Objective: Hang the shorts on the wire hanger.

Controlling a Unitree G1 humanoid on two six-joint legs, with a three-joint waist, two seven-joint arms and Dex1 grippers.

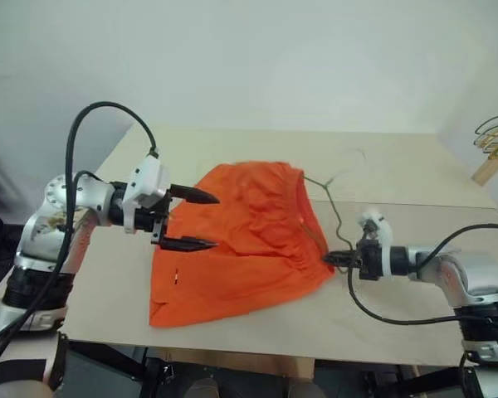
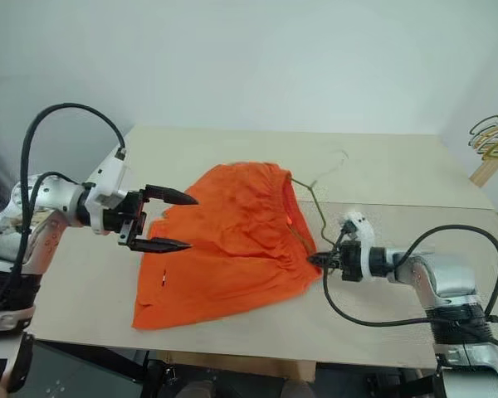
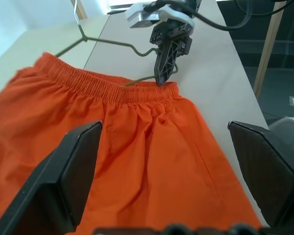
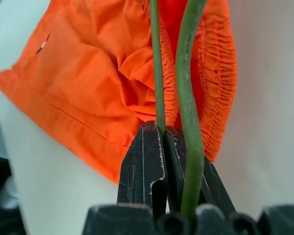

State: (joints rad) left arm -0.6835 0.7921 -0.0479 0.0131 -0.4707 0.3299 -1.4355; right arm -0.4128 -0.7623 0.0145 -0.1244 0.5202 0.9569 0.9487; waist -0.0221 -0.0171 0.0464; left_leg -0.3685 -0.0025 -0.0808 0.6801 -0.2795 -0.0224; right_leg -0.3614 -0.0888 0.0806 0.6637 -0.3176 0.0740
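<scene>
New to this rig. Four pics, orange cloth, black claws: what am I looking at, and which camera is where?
It is a humanoid robot with two arms, each ending in a hand of two black fingers. The two wide pictures come from a stereo camera on its head, looking down over a pale table. The other two come from cameras on the wrists, looking along each hand's own fingers.

On the table lie bright orange shorts. The right hand is shut on a thin olive wire hanger at the waistband; the right wrist view shows the wire pinched between its fingers, and the hook end lies on the table beyond the shorts. The left hand is open over the shorts' other side and holds nothing. A bunch of gold hangers sits at the far right.
</scene>
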